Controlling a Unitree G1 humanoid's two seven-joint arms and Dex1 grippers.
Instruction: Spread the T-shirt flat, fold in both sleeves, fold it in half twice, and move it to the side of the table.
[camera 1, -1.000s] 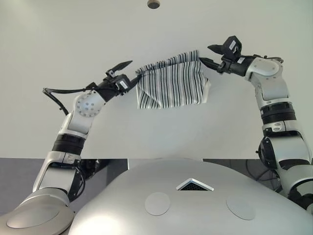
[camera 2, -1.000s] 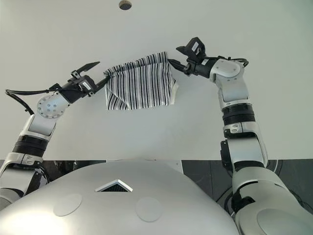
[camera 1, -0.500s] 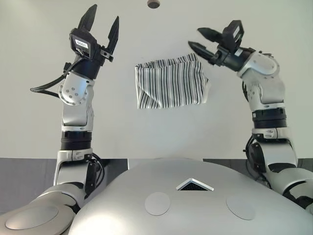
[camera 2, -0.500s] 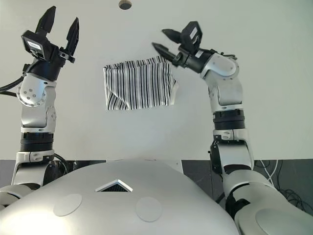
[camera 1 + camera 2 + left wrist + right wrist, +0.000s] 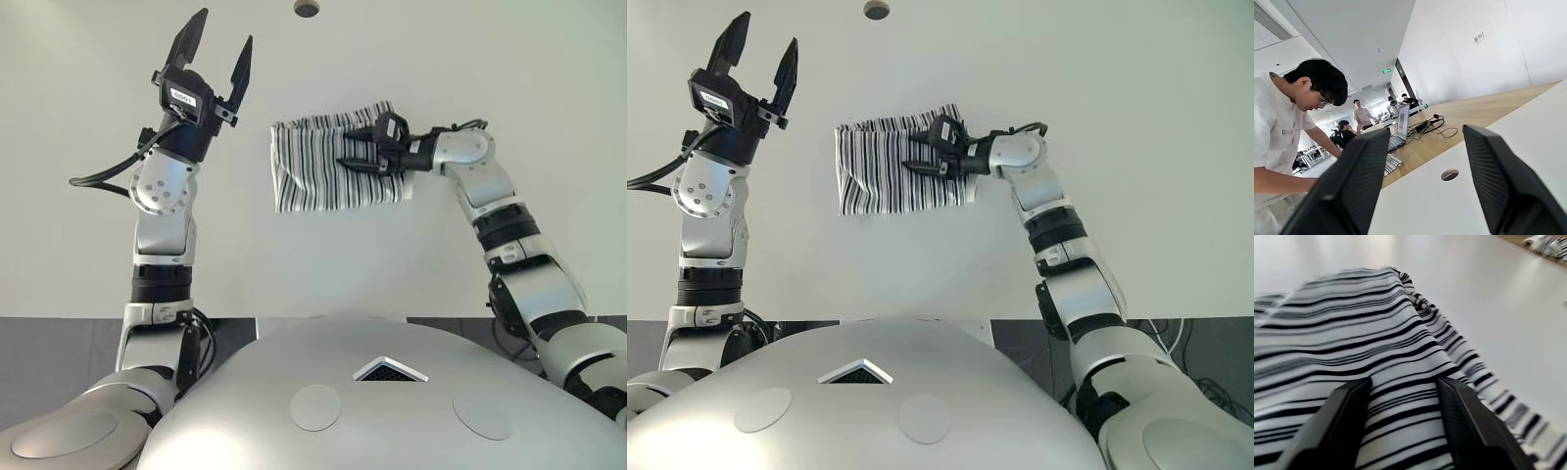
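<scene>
Left eye view has the striped T-shirt (image 5: 309, 176) lying on the white desk (image 5: 490, 59) as a compact folded rectangle, roughly midway between the two arms and well short of any edge of the desk. The right tool (image 5: 351, 152) sits over the shirt's right half, its two fingers (image 5: 1347, 421) parted with flat cloth showing between them; it grips nothing that I can make out, and whether the tips actually touch the fabric I cannot tell. The left tool (image 5: 223, 34) stands raised clear of the desk to the shirt's left, jaws wide apart and empty. The folding looks finished, so what remains is probably the move to the side. The cloth is light, soft and limp: pinched at one corner alone, the layers would likely sag and fall open. A hold on two corners of the same edge, biting through every layer, or a flat slide across the smooth desk, should keep the stack together best.
</scene>
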